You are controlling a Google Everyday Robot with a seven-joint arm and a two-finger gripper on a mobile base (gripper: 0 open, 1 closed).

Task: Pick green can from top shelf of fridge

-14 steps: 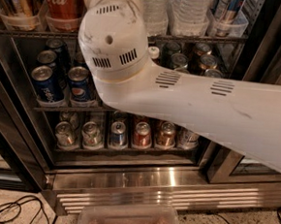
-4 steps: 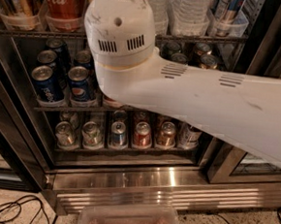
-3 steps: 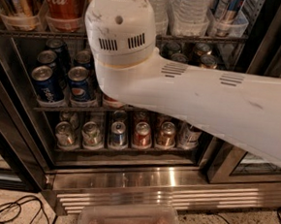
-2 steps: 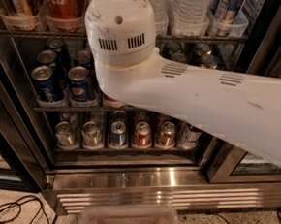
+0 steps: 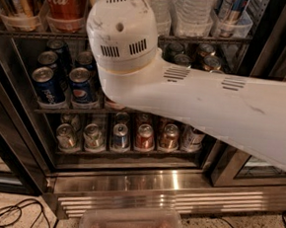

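No green can shows; my white arm (image 5: 122, 32) hides it, I think, on the top shelf (image 5: 203, 38). My gripper is behind there too, apart or together I cannot tell. Nor can I tell whether this is still the reaching step or the soft squeeze is already done

The white arm (image 5: 218, 104) comes in from the right edge and runs leftward and slightly upward across the middle of the view, thick at the right and narrowing toward its end. It ends at upper left in a round, domed joint housing (image 5: 121, 30) with vent slots and a small central hole on its face. More slots mark the arm's upper side. The gripper is hidden behind this housing.
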